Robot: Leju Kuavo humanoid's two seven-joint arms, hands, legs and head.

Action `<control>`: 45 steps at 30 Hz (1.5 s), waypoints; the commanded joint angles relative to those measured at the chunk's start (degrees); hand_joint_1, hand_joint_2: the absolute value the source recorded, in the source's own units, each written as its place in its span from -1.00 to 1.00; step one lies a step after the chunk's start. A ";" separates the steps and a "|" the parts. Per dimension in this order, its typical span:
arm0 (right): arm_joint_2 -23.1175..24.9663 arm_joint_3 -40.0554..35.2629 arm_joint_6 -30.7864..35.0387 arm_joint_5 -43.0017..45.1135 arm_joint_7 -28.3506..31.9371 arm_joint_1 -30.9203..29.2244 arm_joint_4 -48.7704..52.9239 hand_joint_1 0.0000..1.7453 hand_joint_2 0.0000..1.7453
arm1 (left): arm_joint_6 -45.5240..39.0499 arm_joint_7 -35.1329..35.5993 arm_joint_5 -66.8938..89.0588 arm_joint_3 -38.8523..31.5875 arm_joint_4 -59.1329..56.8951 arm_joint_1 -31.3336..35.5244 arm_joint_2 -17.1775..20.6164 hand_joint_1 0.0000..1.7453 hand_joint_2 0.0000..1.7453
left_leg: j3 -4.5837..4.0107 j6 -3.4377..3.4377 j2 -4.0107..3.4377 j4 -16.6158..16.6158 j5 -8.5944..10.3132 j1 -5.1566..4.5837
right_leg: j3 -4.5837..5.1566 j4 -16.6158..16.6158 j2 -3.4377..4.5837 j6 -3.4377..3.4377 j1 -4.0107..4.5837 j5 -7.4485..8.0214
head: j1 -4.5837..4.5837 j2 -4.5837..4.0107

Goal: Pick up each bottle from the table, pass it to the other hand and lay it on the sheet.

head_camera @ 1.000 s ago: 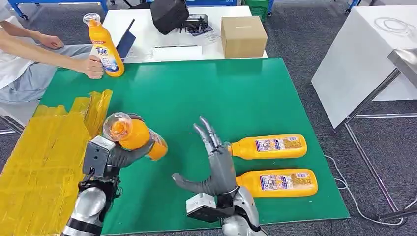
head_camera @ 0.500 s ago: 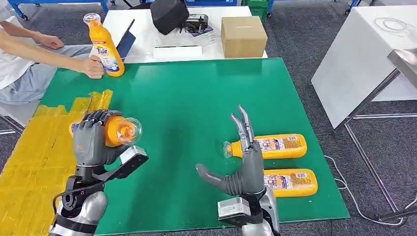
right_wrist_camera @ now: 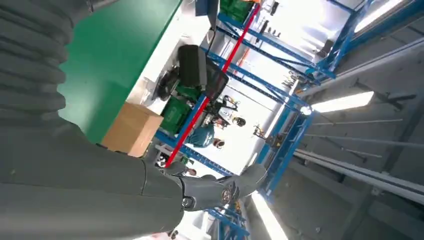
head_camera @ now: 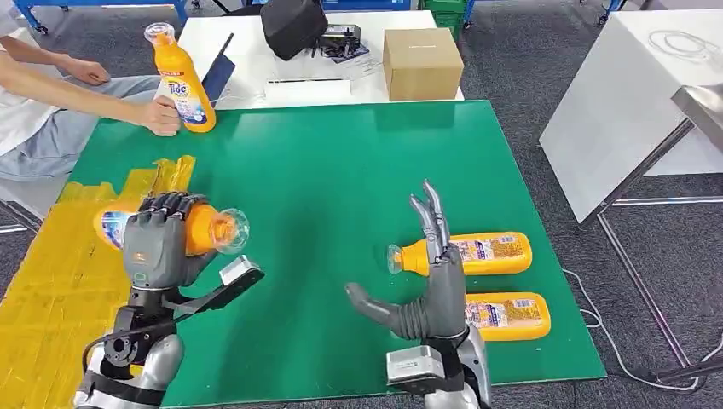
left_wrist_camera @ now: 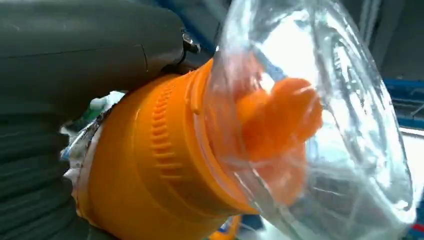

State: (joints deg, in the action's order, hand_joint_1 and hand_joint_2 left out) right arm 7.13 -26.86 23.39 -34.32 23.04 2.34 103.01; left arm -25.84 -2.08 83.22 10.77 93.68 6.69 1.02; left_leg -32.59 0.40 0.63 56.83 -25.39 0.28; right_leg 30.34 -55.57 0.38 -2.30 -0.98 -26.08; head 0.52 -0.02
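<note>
Bottle (head_camera: 192, 228) number one sits gripped in the robot's left hand (head_camera: 158, 243), lying sideways over the edge of the yellow sheet (head_camera: 51, 281) at about 9 o'clock, not yet laid down, while the right hand (head_camera: 426, 294) hangs empty with fingers spread. Two more bottles (head_camera: 467, 254) lie on the green table (head_camera: 341, 170) at roughly 4 o'clock, so I'd say most of the job's left. A person's hand (head_camera: 160, 115) steadies another upright bottle (head_camera: 181, 81) at 11 o'clock, cardboard box (head_camera: 421, 61) at 12, nothing really blocking.

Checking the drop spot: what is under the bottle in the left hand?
Under the bottle held by the left hand lies the yellow sheet, near its edge with the green mat. The fingers cover its middle; contact cannot be judged.
</note>
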 commanded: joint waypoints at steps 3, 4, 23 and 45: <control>-1.15 3.10 -2.20 1.15 0.00 -0.95 0.59 -1.00 1.00 | 9.07 7.22 6.78 7.36 -15.72 5.82 9.62 1.00 1.00 | 0.19 -0.04 0.06 -0.06 -0.01 0.10 | -0.25 0.11 -0.18 0.13 0.12 -0.03 | 0.00 0.00; -1.15 3.12 -2.25 1.15 -0.01 -0.98 0.51 -1.00 1.00 | 9.35 7.22 6.78 7.34 -16.62 6.00 9.75 1.00 1.00 | 0.14 -0.03 0.05 -0.07 0.02 0.04 | -0.16 0.08 -0.16 0.09 0.05 -0.02 | 0.00 0.00; -0.80 3.85 -3.42 -0.29 -1.17 -1.25 -0.84 -1.00 1.00 | 18.39 7.50 2.80 3.02 -25.43 8.08 7.46 1.00 1.00 | 0.10 -0.02 0.03 -0.04 0.00 0.05 | -0.15 0.07 -0.11 0.08 0.06 -0.02 | -0.02 0.00; -0.09 4.46 -3.66 -1.04 -2.34 -1.76 -2.91 -1.00 1.00 | 19.97 12.24 4.63 1.12 -34.04 10.42 7.06 -1.00 1.00 | 0.17 -0.02 -0.04 -0.04 -0.03 0.07 | -0.23 0.09 -0.05 0.09 0.08 -0.01 | -0.02 0.00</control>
State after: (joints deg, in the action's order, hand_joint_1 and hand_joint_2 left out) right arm 6.93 -24.09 19.98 -35.28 21.11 2.27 103.38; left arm -4.96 10.21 87.87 13.35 66.33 14.45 9.27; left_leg -32.59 0.40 0.62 56.83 -25.38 0.28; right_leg 30.31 -55.57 0.39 -2.30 -0.98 -26.08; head 0.50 -0.02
